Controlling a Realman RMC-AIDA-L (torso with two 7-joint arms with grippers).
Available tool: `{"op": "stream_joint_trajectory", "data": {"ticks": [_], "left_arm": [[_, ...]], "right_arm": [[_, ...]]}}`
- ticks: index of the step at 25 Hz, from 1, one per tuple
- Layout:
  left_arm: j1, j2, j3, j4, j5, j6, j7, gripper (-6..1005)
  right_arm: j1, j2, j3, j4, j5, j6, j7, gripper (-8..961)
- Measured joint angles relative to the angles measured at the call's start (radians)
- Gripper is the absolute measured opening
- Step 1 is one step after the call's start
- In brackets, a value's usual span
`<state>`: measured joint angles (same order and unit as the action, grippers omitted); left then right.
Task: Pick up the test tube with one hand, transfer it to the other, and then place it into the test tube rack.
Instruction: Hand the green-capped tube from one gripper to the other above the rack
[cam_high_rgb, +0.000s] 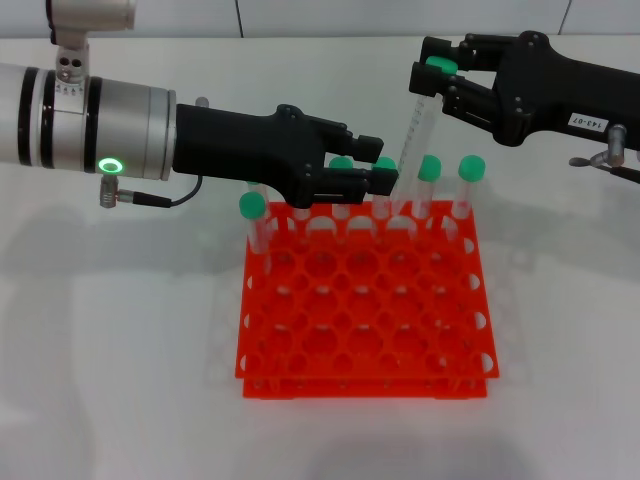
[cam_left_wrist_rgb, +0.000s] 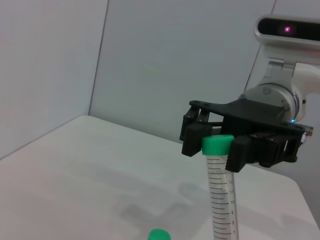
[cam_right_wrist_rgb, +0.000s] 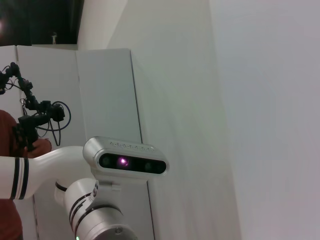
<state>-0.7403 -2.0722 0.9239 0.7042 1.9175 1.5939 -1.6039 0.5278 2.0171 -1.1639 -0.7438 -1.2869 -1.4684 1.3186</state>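
Note:
The test tube (cam_high_rgb: 414, 128) is a clear tube with a green cap, hanging tilted above the back row of the orange-red test tube rack (cam_high_rgb: 365, 335). My right gripper (cam_high_rgb: 441, 70), black with a white label, reaches in from the upper right and is shut on the tube's capped end. The left wrist view shows that cap (cam_left_wrist_rgb: 217, 144) pinched between its fingers, with the tube (cam_left_wrist_rgb: 221, 195) running down out of frame. My left gripper (cam_high_rgb: 386, 164), on the silver wrist with the green light, lies level with its tip at the tube's lower end.
Several other green-capped tubes stand in the rack, one at its left back corner (cam_high_rgb: 252, 208) and others along the back row (cam_high_rgb: 471, 168). The rack sits on a white table (cam_high_rgb: 120, 330). The right wrist view shows a wall, a robot arm with a camera on it, and a person in red at the left.

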Motion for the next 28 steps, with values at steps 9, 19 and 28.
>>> {"op": "stream_joint_trajectory", "data": {"ticks": [9, 19, 28], "left_arm": [[0.023, 0.005, -0.003, 0.049, -0.018, 0.02, -0.022, 621], [0.15, 0.007, -0.005, 0.251, -0.078, 0.07, -0.123, 843], [0.285, 0.053, -0.005, 0.439, -0.068, 0.223, -0.316, 891]], "right_arm": [[-0.006, 0.0, 0.003, 0.0, 0.0, -0.002, -0.001, 281], [-0.007, 0.0, 0.005, 0.003, 0.0, -0.003, -0.001, 280], [-0.013, 0.006, -0.02, 0.007, 0.013, -0.004, -0.008, 281]]}}
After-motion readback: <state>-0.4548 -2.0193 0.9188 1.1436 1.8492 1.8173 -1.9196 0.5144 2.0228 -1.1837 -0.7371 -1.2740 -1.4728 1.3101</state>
